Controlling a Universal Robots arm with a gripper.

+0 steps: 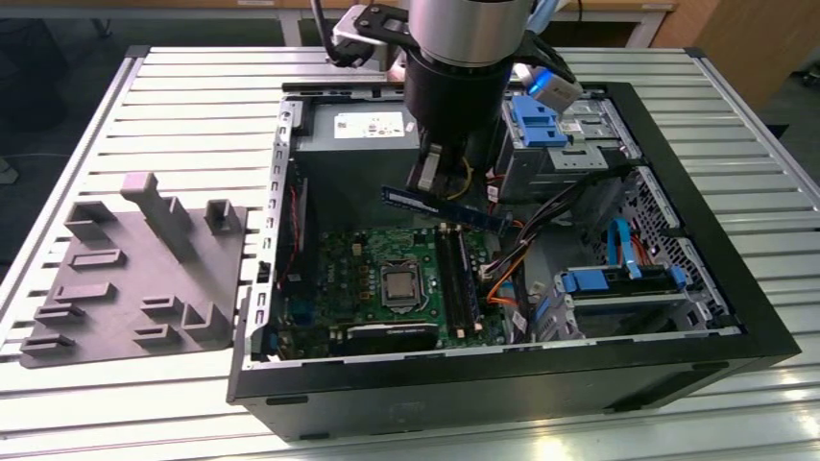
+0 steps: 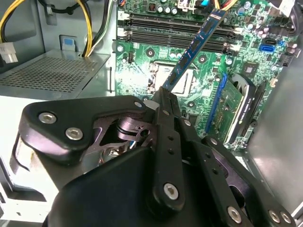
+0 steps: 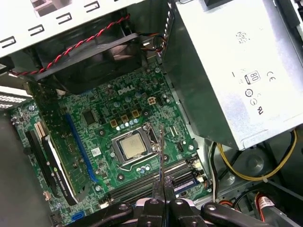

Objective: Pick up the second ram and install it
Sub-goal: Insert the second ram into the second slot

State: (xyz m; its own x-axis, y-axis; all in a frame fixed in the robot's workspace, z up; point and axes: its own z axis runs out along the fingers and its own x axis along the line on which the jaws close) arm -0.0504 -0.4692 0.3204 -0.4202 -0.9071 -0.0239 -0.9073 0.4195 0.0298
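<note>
An open black computer case lies on the slatted bench, a grey moulded fixture beside it at the exterior view's left; a power supply sits inside.

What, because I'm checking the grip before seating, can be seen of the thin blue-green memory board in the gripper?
The thin blue-green memory board is a long, flat rectangular strip, its face dotted with small parts in the second wrist view and seen edge-on in the first wrist view. The gripper is shut on it toward one end. It hangs in the air inside the open black computer case, above the green motherboard, not seated in it; nothing else touches it.
</note>
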